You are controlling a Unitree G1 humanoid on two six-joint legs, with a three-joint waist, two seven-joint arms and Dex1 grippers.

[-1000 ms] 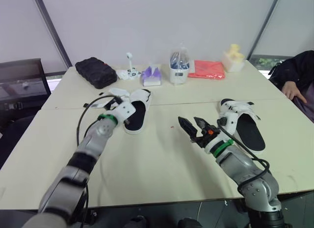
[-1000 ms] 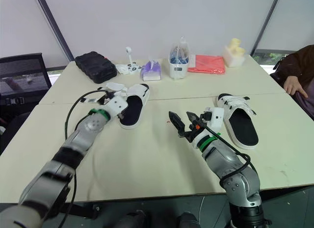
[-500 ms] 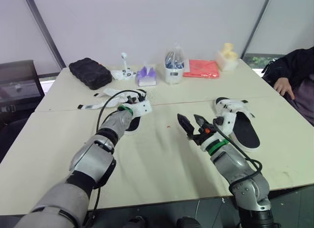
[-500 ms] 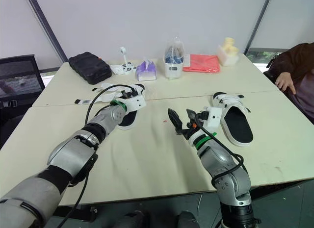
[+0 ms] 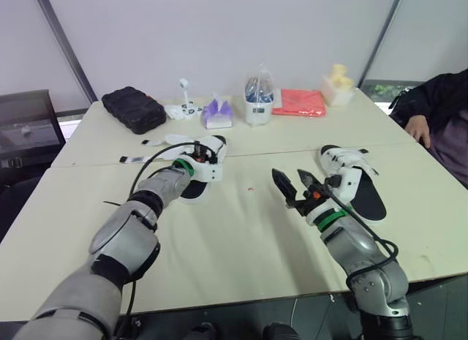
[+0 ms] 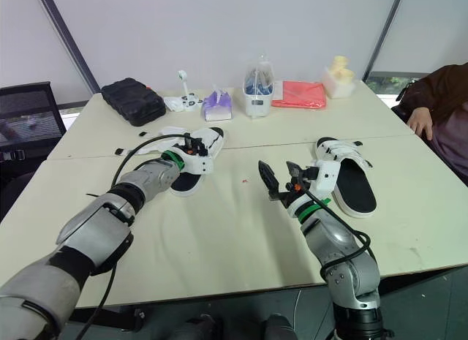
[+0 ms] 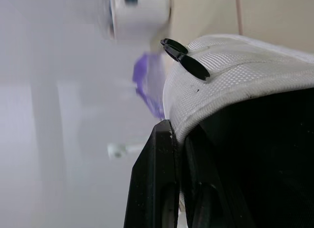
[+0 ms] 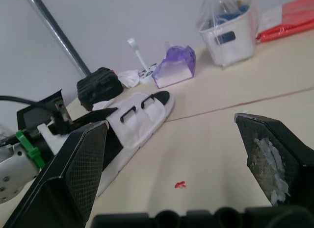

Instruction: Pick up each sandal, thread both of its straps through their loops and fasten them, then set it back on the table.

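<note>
Left of centre in the head view, the left claw (image 5: 199, 148) is clenched on the white upper of the left sandal (image 5: 191, 189), which lies on the surface (image 5: 234, 241). Near mid-frame the right claw (image 5: 289, 176) hangs released above the surface. The right sandal (image 5: 367, 198) lies just right of it.

No text, label, brand or number can be read on the left sandal (image 5: 216, 145), right sandal (image 5: 369, 201), or the tub (image 5: 259, 106), tissue pack (image 5: 218, 115) and red packet (image 5: 298, 102) at the table's (image 5: 241, 245) 12 o'clock edge.
</note>
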